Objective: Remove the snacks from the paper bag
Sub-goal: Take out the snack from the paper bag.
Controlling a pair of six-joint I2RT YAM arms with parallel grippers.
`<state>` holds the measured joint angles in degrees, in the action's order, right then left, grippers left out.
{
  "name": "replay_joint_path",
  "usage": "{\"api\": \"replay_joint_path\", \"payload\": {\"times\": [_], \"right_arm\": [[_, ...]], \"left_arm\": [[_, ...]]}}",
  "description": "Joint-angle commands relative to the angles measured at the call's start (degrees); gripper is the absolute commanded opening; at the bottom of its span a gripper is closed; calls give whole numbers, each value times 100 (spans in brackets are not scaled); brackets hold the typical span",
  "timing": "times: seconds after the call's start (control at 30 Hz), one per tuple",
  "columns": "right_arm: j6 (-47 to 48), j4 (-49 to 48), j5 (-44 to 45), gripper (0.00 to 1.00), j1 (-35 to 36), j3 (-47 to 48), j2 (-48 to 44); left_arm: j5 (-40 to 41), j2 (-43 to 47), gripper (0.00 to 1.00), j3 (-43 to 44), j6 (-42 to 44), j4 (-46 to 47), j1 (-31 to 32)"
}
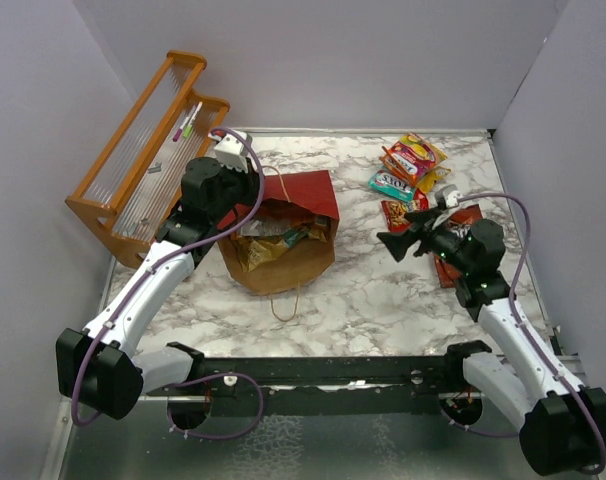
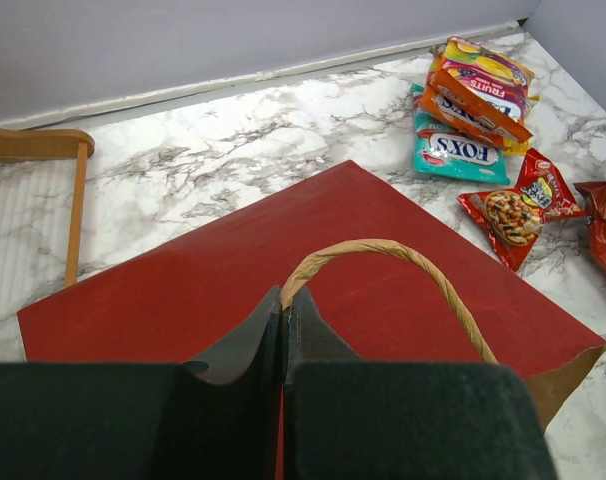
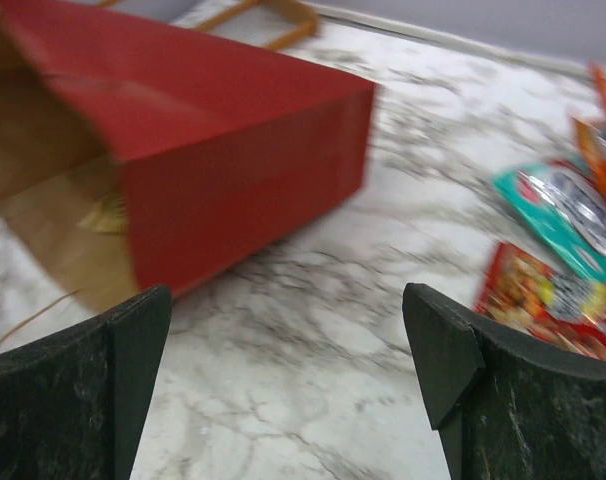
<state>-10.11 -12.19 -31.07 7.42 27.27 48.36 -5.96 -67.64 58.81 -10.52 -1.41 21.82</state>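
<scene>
The red paper bag [image 1: 303, 200] lies on its side mid-table, its brown mouth facing the near edge, with packets still inside [image 1: 273, 240]. My left gripper [image 1: 251, 200] is shut on the bag's tan rope handle [image 2: 383, 250] at the upper rim of the mouth, over the red bag wall [image 2: 183, 290]. My right gripper [image 1: 395, 242] is open and empty, high over the marble to the right of the bag [image 3: 233, 150]. Snacks lie at the back right: orange-yellow packets [image 1: 415, 155], a teal packet [image 1: 391, 185], a red-yellow packet [image 1: 396, 213] and a red Doritos bag [image 1: 467, 222] partly under my right arm.
An orange wooden slatted rack [image 1: 143, 160] with pink and green markers [image 1: 188, 122] stands at the back left. Grey walls close in the table on three sides. The bag's second handle [image 1: 283, 302] lies on the marble in front of its mouth.
</scene>
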Motion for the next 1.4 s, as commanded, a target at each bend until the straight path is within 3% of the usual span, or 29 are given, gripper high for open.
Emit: {"api": "replay_joint_path", "payload": {"times": [0.0,0.13,0.33,0.47,0.67,0.87,1.17,1.37], "right_arm": [[978,-417,-1369,99,1235,463,-239],[1921,235,-844,99,2563,826,59],[3268,485,1541,92,4930,1213,1552],[3487,-150,2684,84,5623,1697,2771],[4060,-1408,3090,73,5692,2213,4086],[5285,-2119,4151,50,5543,3081,5626],[5519,-1712,3447,48,4968,4155,6566],[5765,-1670,3410,46,4775,4376,7032]], "left_arm": [[12,58,0,142,12,117,-35],[-22,49,0,140,-18,138,-60],[-16,58,0,114,-19,148,-68],[-11,66,0,114,-13,146,-67],[0,114,0,114,2,141,-62],[40,132,0,92,22,152,-65],[76,145,0,78,46,163,-69],[42,128,0,79,26,166,-70]]}}
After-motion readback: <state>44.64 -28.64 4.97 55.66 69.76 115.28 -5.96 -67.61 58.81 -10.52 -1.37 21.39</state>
